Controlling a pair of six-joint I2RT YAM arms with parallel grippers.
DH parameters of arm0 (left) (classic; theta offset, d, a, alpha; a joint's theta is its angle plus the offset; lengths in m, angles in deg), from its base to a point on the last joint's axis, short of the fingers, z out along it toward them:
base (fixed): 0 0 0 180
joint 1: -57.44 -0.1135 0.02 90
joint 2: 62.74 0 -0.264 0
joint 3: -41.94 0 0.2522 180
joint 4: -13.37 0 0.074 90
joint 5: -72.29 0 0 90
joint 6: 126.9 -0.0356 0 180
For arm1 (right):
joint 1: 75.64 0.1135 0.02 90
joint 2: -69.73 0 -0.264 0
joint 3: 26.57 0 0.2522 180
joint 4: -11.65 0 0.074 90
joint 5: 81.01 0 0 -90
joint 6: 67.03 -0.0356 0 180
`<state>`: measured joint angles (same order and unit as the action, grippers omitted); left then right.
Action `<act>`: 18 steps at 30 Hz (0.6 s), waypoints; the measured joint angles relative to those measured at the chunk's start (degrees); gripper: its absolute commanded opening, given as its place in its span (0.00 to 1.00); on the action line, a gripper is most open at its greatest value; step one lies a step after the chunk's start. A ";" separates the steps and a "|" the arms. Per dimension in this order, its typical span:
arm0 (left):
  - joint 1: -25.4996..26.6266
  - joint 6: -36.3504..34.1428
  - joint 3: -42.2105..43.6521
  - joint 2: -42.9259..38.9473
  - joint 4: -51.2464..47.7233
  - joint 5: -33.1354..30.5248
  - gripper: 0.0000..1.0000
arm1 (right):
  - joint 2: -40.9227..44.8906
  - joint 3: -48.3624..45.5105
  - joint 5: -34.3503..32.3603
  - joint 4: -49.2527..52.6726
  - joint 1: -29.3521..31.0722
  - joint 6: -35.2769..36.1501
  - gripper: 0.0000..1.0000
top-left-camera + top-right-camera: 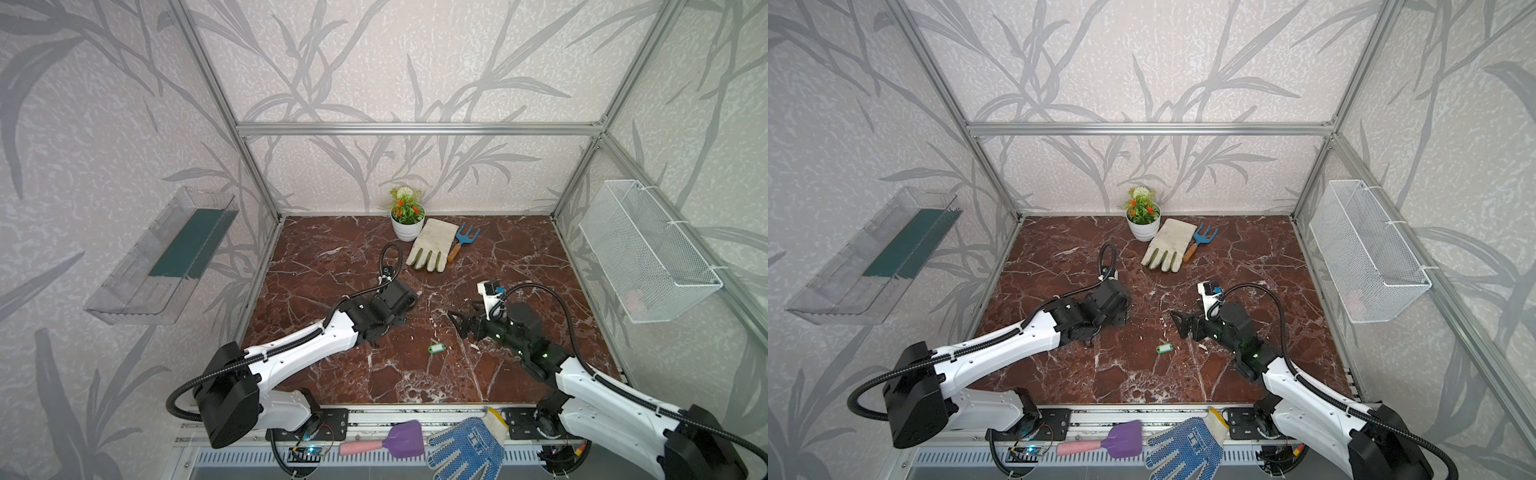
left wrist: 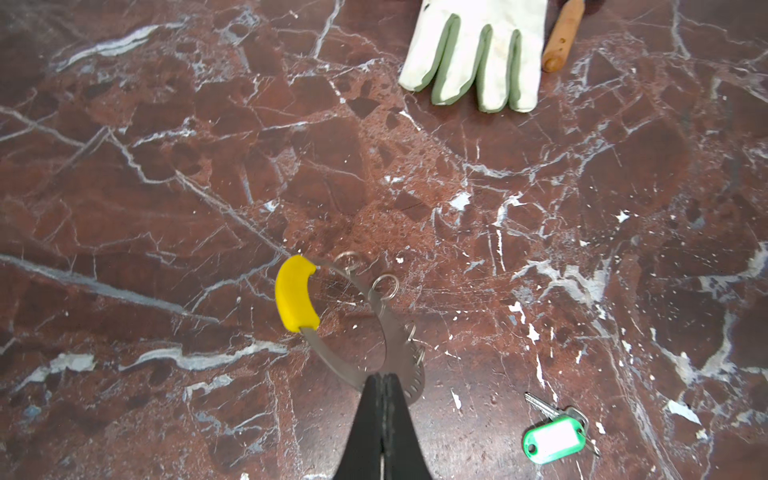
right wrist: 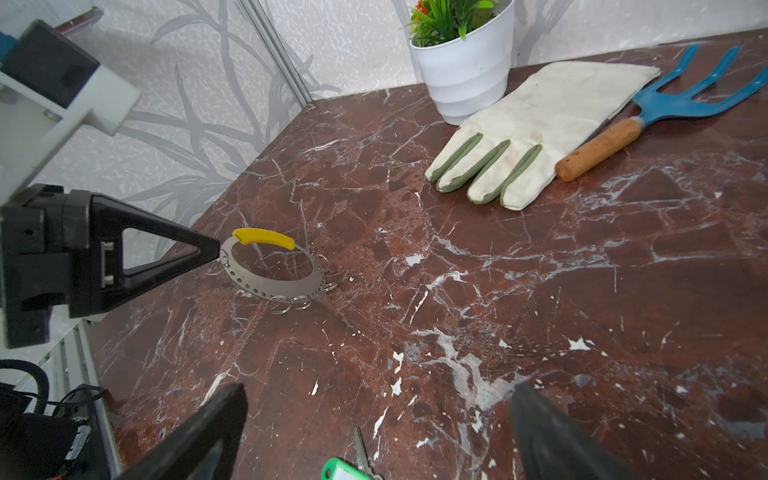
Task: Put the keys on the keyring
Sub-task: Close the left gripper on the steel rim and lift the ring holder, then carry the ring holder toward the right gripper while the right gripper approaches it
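The keys (image 1: 436, 347) (image 1: 1164, 347) are a silver key on a green tag with a white label, lying flat on the marble. In the left wrist view they show as keys (image 2: 555, 438) apart from the ring. The keyring (image 2: 399, 345) is a thin grey metal hoop with a yellow sleeve (image 2: 296, 293) and several small silver rings. My left gripper (image 2: 383, 376) is shut on its rim and holds it tilted, with the sleeve uppermost on the keyring (image 3: 270, 286). My right gripper (image 1: 456, 324) (image 3: 376, 399) hangs open off to the right of the keys (image 3: 345, 469), holding nothing.
At the back stand a white plant pot (image 1: 407, 226), a pale work glove (image 1: 432, 245) and a blue hand fork (image 1: 465, 241). A wire basket (image 1: 648, 249) hangs on the right wall and a clear tray (image 1: 166, 257) on the left. A purple scoop (image 1: 401, 440) and blue glove (image 1: 465, 449) lie on the front rail.
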<state>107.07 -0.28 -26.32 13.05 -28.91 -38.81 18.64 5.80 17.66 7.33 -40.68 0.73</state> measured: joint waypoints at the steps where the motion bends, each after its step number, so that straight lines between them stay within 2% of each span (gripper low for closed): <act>1: 0.00 -1.25 0.00 -0.33 0.76 0.20 0.00 | 0.39 0.00 0.20 0.07 0.02 -0.07 0.98; 9: 0.04 -12.76 3.45 -6.34 11.91 6.75 0.00 | 1.20 3.93 3.69 2.93 0.83 0.22 0.81; 14: 0.04 -17.46 4.79 -10.95 15.98 11.50 0.00 | 0.07 9.49 7.63 3.41 2.38 1.40 0.67; 18: 0.02 -19.43 4.94 -13.42 19.32 15.63 0.00 | -1.73 12.92 11.30 2.71 3.13 1.88 0.48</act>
<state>107.09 -19.71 -21.38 -0.37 -9.59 -23.18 16.91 18.72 28.96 10.04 -37.56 2.61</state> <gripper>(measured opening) 0.049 0.535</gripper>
